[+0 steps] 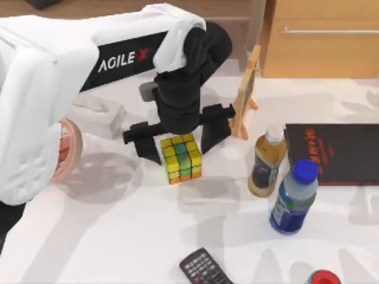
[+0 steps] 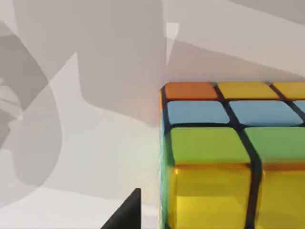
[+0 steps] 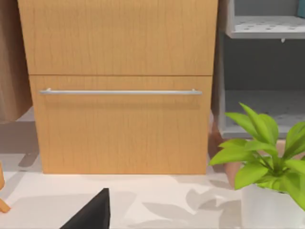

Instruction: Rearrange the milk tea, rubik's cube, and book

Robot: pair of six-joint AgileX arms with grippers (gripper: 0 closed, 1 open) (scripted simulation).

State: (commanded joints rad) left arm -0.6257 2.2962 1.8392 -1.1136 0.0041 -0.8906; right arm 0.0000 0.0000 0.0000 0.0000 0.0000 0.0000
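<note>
On the white table (image 1: 130, 236) I count one rubik's cube (image 1: 181, 157), two bottles, one black remote and one flat black rectangle with red lettering. My left gripper (image 1: 177, 139) hangs right over the cube with its fingers spread wide — one dark finger (image 1: 142, 141) on the cube's left, the other on its right, neither clearly touching it. The cube sits upright a little left of the table's middle.

The milk tea (image 1: 267, 161) stands upright to the cube's right, well apart from it, white cap up. Just beside it, nearer the front edge, stands the taller blue-capped bottle (image 1: 294, 198); the two are close together. The black rectangle (image 1: 335, 152) lies at the right edge, just behind the blue-capped bottle. A small wooden easel (image 1: 247, 90) stands behind the milk tea, near the left gripper's right-hand finger. The remote (image 1: 203, 269) runs off the front edge. A white tissue box (image 1: 96, 113) rests at the left, behind the cube.

Open room lies in front of the cube and toward the front left corner — bare tabletop there.

The left wrist view gives the cube (image 2: 233, 152) up close, with orange, yellow, blue and green squares and bare table beside it. The right wrist view looks off the table at a wooden drawer cabinet (image 3: 119, 86) and a potted green plant (image 3: 267, 162); I cannot tell how the right gripper's fingers stand.
</note>
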